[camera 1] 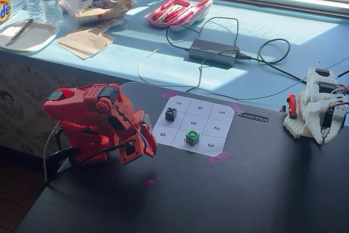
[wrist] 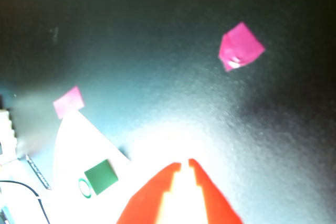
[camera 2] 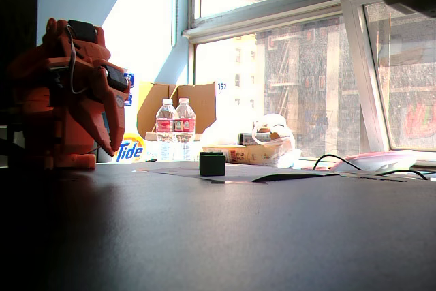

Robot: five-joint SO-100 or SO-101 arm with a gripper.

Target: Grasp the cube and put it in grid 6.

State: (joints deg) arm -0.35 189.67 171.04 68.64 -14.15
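Observation:
The green cube (camera 1: 192,137) with a dark ring on top sits on the white 3x3 sheet (camera 1: 214,129), in the front-row cell between 9 and 3, just below the 5; the cell's digit is hidden under it. It also shows in the other fixed view (camera 2: 212,163) and at the lower left of the wrist view (wrist: 101,177). My red gripper (camera 1: 150,150) is folded back left of the sheet, well apart from the cube. In the wrist view its jaws (wrist: 184,163) are together and hold nothing.
A dark grey cube marked X (camera 1: 170,114) stands on the sheet's left middle cell. Pink tape (camera 1: 219,157) holds the sheet's corners, and a pink mark (camera 1: 148,182) lies on the black table. A white arm (camera 1: 316,107) stands at the right. Cables and a power brick (camera 1: 214,52) lie behind.

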